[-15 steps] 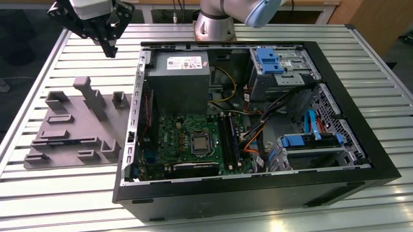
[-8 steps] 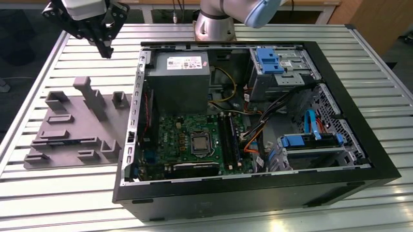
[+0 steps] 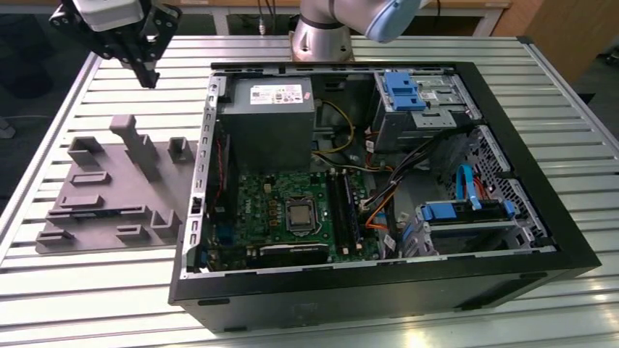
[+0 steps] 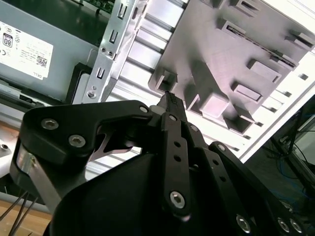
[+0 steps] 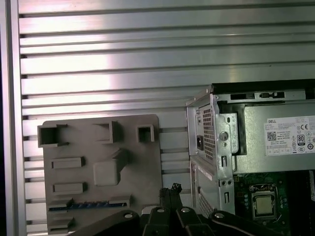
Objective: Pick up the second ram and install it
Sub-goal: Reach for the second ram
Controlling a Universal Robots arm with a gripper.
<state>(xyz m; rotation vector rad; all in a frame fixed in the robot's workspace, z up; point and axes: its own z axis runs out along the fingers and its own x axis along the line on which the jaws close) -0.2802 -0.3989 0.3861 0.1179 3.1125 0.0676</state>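
Slatted metal table [image 3: 97, 290] carries an open computer case [image 3: 387, 293] with a grey holder tray [image 3: 106, 235] just beside it. The gripper [image 3: 148, 76] hangs above the table, fingers pressed together and empty. The first wrist view reveals the second ram [image 5: 83, 205], a blue strip lying in a tray slot, while the exterior view shows the case's motherboard [image 3: 261, 196].

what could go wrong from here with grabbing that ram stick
1. The second ram sits low in a slot of the grey fixture, so the shut gripper may clip the raised blocks beside it.
2. Orange cables lie close to the black slot rails, a possible snag on insertion.
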